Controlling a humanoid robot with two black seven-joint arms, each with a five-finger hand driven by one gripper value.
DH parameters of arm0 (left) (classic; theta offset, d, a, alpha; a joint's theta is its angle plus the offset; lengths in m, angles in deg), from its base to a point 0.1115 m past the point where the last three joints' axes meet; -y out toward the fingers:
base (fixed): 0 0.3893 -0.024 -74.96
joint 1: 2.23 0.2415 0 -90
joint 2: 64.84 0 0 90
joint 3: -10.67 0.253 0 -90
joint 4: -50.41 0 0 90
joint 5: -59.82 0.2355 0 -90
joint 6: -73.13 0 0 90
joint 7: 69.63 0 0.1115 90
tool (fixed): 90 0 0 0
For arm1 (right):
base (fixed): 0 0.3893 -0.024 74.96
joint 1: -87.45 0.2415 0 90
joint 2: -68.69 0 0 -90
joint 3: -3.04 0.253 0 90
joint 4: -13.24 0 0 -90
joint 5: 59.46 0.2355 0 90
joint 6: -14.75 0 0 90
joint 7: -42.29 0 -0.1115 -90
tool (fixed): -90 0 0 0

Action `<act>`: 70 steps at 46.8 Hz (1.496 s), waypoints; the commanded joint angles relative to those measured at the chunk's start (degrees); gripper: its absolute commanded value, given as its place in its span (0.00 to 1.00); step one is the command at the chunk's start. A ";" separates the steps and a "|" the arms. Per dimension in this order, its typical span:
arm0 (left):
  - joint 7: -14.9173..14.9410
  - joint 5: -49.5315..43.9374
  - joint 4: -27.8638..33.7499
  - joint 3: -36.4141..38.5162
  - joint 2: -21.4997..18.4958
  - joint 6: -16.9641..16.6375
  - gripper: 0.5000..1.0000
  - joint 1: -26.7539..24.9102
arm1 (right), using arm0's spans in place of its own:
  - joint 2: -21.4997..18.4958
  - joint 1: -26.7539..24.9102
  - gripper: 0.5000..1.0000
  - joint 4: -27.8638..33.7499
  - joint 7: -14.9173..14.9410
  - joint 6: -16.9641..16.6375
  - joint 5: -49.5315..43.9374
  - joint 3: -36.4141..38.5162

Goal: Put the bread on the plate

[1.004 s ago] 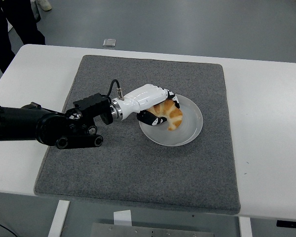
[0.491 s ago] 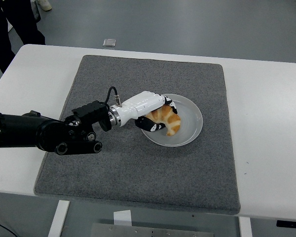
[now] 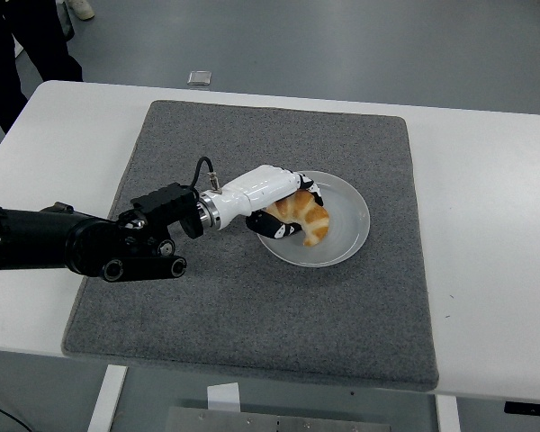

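Note:
A golden croissant (image 3: 306, 216) lies on the white plate (image 3: 346, 236), toward its left side. The plate sits on the grey mat (image 3: 252, 297) at the table's middle. My left hand (image 3: 283, 209), white with black finger pads, reaches in from the left over the plate's left rim. Its fingers curl around the croissant's left end and still hold it. The black left arm (image 3: 63, 238) lies low across the mat's left edge. The right arm is out of view.
The white table (image 3: 486, 225) extends around the mat. A person's dark legs (image 3: 18, 45) stand at the top left beyond the table. A small grey object (image 3: 199, 77) lies on the floor behind the table.
The left hand has moved slightly down with the croissant over the last second. Between half a second ago and now almost nothing has moved.

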 commanded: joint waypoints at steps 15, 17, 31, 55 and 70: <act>0.00 -0.02 -0.65 -0.59 -0.02 0.06 0.77 1.14 | 0.00 0.00 0.90 0.00 0.07 0.00 0.03 0.00; 0.00 -0.02 -0.65 -0.59 0.07 0.06 0.83 1.32 | 0.00 0.00 0.90 0.00 -0.02 0.00 -0.05 0.00; -0.09 -0.11 -0.56 -2.61 -0.10 0.24 0.98 1.58 | 0.00 0.00 0.90 0.00 -0.02 0.00 -0.05 0.00; 0.00 -2.30 0.23 -15.26 -3.97 7.00 0.98 1.23 | 0.00 0.00 0.90 0.00 -0.02 0.00 -0.05 0.00; 0.00 -15.48 0.32 -28.71 -9.42 23.87 0.98 0.88 | 0.00 0.00 0.90 0.00 -0.02 0.00 -0.05 0.00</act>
